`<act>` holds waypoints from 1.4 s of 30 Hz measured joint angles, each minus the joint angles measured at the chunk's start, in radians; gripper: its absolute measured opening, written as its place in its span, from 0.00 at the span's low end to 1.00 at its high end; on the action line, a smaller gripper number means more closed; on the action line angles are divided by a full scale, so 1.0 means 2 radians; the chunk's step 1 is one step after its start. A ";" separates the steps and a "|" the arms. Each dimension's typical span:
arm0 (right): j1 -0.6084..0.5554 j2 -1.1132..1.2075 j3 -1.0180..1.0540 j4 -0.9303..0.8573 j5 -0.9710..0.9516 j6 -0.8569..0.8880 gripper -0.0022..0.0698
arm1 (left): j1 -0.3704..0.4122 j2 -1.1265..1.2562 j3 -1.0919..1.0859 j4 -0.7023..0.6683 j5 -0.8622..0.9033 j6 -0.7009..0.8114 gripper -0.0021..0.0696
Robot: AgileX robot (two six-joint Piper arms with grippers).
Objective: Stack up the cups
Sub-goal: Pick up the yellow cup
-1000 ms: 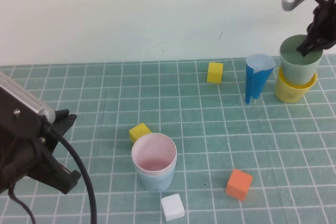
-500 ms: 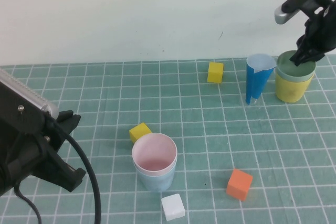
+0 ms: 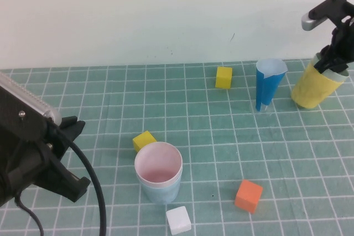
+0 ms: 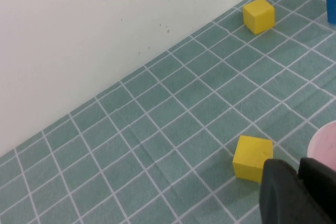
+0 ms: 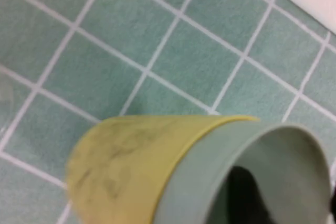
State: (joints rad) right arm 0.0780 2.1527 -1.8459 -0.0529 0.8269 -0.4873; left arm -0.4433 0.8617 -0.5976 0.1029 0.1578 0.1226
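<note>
Since a second ago the green cup (image 3: pixel 330 66) has sunk into the yellow cup (image 3: pixel 317 88) at the far right, and that pair now leans over, its mouth tipped toward the far right instead of standing square on the mat (image 3: pixel 199 125).

Going by size, the left arm fills the near-left corner, parked; its left gripper (image 4: pixel 299 192) hangs high above the near yellow cube (image 4: pixel 252 158), fingers pressed together on nothing.

The right gripper (image 3: pixel 336 53) sits at the rim of the tilted pair. One dark finger reaches down inside the green cup in the right wrist view. Whether the jaws are open, closing or already bearing on the rim cannot be told.

Next comes the near stack, left of centre: the pink cup (image 3: pixel 159 164) nested in the light blue cup (image 3: pixel 159 190), upright.

The tall dark-blue cone cup (image 3: pixel 267 84) stands just left of the tilted pair, apart from it.

Smallest are the cubes: a second yellow cube (image 3: pixel 223 77) far centre, an orange cube (image 3: pixel 248 195) and a white cube (image 3: pixel 178 220) near the front.

My judgement is that the task is about half done: two pairs exist, well apart. What remains is to right the leaning pair and join one pair into the other.
</note>
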 joint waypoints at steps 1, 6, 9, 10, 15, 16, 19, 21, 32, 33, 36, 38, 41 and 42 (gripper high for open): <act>-0.001 0.001 0.000 0.005 0.000 0.000 0.47 | 0.000 0.000 0.000 0.000 0.000 0.000 0.08; 0.002 0.014 0.002 0.049 0.025 -0.008 0.44 | 0.000 0.000 0.000 0.001 0.000 0.000 0.08; 0.002 0.015 0.003 0.066 0.031 -0.013 0.47 | 0.000 0.000 0.000 0.001 0.000 0.000 0.08; 0.002 0.015 0.003 0.071 0.032 -0.015 0.49 | 0.000 0.000 0.000 0.001 0.000 0.000 0.08; 0.002 0.014 0.003 0.080 0.039 -0.025 0.52 | 0.000 0.000 0.000 0.002 0.000 0.000 0.08; 0.002 0.014 0.003 0.083 0.041 -0.027 0.53 | 0.000 0.000 0.000 0.002 0.000 0.000 0.08; 0.002 0.013 0.003 0.087 0.046 -0.027 0.56 | 0.000 0.000 0.000 0.002 0.000 0.000 0.08; 0.002 0.013 0.003 0.095 0.046 -0.029 0.56 | 0.000 0.000 0.000 0.002 0.000 0.000 0.08; 0.002 0.013 -0.006 0.125 0.057 -0.071 0.08 | 0.000 0.000 0.000 0.002 0.000 0.000 0.08; 0.002 0.013 -0.014 0.118 0.066 -0.071 0.08 | 0.000 0.000 0.000 0.002 0.000 0.000 0.08; 0.002 0.012 -0.054 0.082 0.108 -0.062 0.07 | 0.000 0.000 0.000 0.002 0.000 0.000 0.08; 0.002 0.006 -0.089 0.055 0.137 -0.052 0.07 | 0.000 0.000 0.000 0.002 0.000 0.000 0.08; 0.002 -0.016 -0.140 0.038 0.164 -0.037 0.07 | 0.000 0.000 0.000 0.002 0.001 0.000 0.08; 0.003 -0.028 -0.152 0.041 0.168 -0.036 0.07 | 0.000 0.000 0.000 0.002 0.002 0.000 0.08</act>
State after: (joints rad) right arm 0.0841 2.0972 -2.1503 0.0297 1.1636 -0.5598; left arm -0.4433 0.8617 -0.5976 0.1068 0.1615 0.1226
